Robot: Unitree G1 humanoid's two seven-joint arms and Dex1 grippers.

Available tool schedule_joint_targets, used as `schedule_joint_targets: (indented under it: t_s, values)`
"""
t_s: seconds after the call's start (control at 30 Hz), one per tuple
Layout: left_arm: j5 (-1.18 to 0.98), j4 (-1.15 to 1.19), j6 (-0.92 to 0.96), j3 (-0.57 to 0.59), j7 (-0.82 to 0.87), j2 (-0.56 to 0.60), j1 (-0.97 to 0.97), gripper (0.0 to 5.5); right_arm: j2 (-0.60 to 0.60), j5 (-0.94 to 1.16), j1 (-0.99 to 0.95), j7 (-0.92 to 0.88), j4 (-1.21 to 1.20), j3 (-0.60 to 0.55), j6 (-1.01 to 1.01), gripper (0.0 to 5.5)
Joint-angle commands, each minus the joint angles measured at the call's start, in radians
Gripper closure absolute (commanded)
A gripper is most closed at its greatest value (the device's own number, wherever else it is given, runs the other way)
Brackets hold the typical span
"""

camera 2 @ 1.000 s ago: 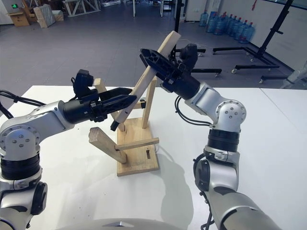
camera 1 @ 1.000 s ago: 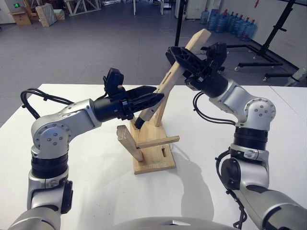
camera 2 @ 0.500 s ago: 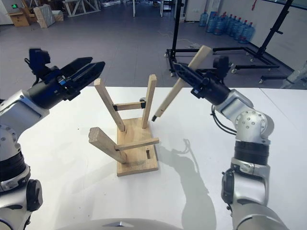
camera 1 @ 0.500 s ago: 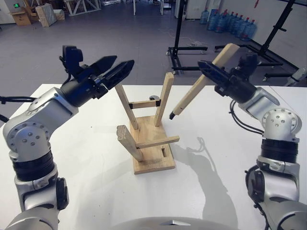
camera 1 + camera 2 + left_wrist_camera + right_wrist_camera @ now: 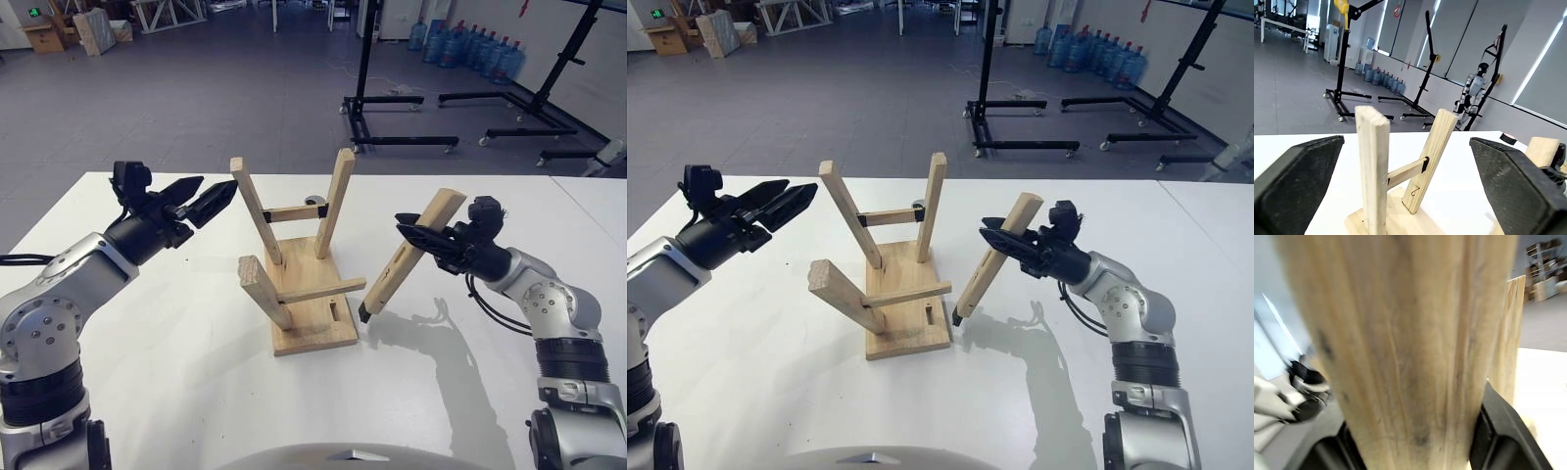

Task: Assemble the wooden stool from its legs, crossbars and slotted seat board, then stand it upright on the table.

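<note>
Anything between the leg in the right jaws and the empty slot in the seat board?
Nothing loose lies between the leg and the open slot near the seat board's right edge. The lower crossbar's free end juts out just above that slot, so the leg likely must meet it.

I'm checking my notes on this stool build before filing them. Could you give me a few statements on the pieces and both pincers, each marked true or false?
1. The right pincer is shut on a loose leg. True.
2. That leg is held vertical. False: it tilts, with its lower end near the right edge of the seat board.
3. The seat board lies flat on the table with three legs rising from it. True.
4. The left pincer grips a crossbar. False: it is open and empty, apart from the three legs, to their left.
5. The seat board is on top, with the legs beneath it. False: the board is below, and the legs point up.
</note>
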Motion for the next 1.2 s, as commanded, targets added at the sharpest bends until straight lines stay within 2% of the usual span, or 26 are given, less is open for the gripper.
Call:
schedule_joint_targets:
  t_s: [0.03,0.17,0.33,0.7,1.0,1.2]
  values:
    - [0.028,0.012,-0.007,-0.019,-0.021,0.019,0.006,0.81,0.038,0.045,-0.009,0.007,-0.010,-0.048,-0.010,3.38]
    - [0.040,0.013,0.000,-0.021,-0.024,0.018,0.007,0.81,0.089,0.053,-0.002,0.040,-0.025,-0.077,-0.075,3.38]
    - [0.053,0.012,0.007,-0.035,-0.022,0.015,-0.001,0.81,0.150,-0.054,0.031,0.114,-0.028,-0.006,-0.230,3.38]
    - [0.053,-0.003,0.005,-0.060,-0.003,0.003,-0.004,0.81,0.165,-0.199,0.009,0.216,0.077,0.083,-0.388,3.38]
    - [0.058,0.001,-0.002,-0.072,-0.004,-0.003,-0.002,0.81,0.168,-0.237,0.004,0.244,0.098,0.113,-0.439,3.38]
    - [0.068,0.001,-0.008,-0.080,-0.012,-0.008,-0.001,0.81,0.144,-0.252,-0.068,0.281,0.121,0.127,-0.455,3.38]
